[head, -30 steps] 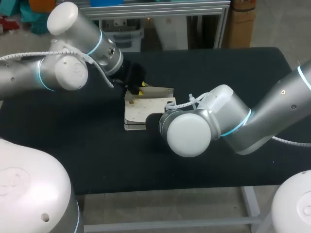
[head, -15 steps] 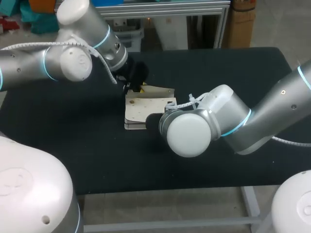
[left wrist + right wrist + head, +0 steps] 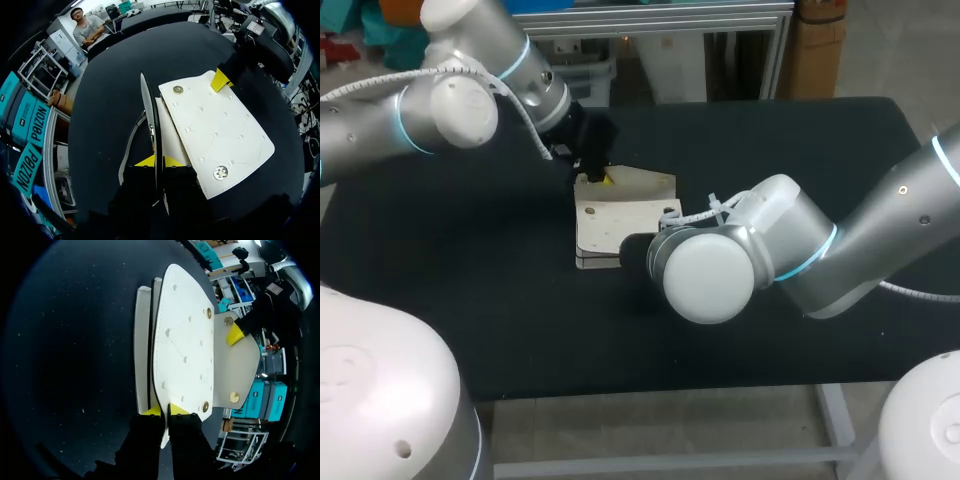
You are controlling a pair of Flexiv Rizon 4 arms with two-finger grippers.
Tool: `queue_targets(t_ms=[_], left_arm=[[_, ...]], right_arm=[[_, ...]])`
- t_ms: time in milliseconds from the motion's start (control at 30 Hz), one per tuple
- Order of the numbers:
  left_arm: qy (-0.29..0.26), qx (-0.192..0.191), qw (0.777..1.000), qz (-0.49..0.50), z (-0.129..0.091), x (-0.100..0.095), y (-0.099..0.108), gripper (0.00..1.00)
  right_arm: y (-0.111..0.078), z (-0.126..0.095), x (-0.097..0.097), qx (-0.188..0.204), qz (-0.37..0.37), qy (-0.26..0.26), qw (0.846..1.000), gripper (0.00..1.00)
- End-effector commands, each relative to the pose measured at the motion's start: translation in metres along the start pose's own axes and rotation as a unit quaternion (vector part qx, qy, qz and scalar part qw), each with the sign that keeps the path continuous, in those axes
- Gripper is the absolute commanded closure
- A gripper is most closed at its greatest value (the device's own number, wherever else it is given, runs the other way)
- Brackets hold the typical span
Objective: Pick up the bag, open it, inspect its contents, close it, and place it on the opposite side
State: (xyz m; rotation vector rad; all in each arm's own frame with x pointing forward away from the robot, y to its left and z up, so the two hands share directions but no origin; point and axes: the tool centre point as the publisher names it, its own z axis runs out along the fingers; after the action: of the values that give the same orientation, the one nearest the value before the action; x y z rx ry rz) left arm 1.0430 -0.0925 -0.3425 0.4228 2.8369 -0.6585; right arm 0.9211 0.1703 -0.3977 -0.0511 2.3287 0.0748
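Lifting and swinging toward the upper left of the frame, my left arm (image 3: 440, 105) is drawing the flap (image 3: 642, 182) up and back off the bag (image 3: 620, 225), so the flap is standing a little more raised than a second ago, while my right arm (image 3: 880, 230) is staying where it was. The left tool (image 3: 158, 161) is pinching narrow on the flap's thin edge, which is running between its two yellow tips. The right tool (image 3: 165, 411) is likewise clamping narrow on the edge of the bag's front panel, at the bag's right side in the head view. The bag is lying near the middle of the bench (image 3: 520, 300), just left of centre, with its snaps showing undone. I am judging that the opening step is under way: the mouth is parting, but inspecting, closing and carrying it across are not yet done.
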Motion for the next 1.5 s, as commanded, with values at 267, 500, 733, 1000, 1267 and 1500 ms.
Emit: queue_targets(t_ms=[267, 500, 733, 1000, 1267, 1500], left_arm=[[0.037, 0.029, 0.999, -0.012, -0.004, -0.013, 0.004, 1.00], [0.039, 0.032, 0.999, -0.018, 0.002, -0.014, 0.005, 0.81], [0.040, 0.034, 0.998, -0.023, 0.005, -0.015, 0.005, 0.94], [0.044, 0.036, 0.998, -0.030, 0.011, -0.013, 0.005, 0.85], [0.044, 0.040, 0.997, -0.041, 0.018, -0.014, 0.008, 0.87], [0.043, 0.045, 0.997, -0.051, 0.022, -0.017, 0.009, 1.00]], right_arm=[[-0.004, 0.005, 0.008, -0.006, 0.000, -0.008, 1.000, 1.00], [-0.004, 0.005, 0.008, -0.006, 0.000, -0.008, 1.000, 1.00], [-0.004, 0.005, 0.008, -0.006, 0.000, -0.008, 1.000, 1.00], [-0.004, 0.005, 0.008, -0.006, 0.000, -0.008, 1.000, 1.00], [-0.004, 0.005, 0.008, -0.006, 0.000, -0.008, 1.000, 1.00], [-0.004, 0.005, 0.008, -0.006, 0.000, -0.008, 1.000, 1.00]])
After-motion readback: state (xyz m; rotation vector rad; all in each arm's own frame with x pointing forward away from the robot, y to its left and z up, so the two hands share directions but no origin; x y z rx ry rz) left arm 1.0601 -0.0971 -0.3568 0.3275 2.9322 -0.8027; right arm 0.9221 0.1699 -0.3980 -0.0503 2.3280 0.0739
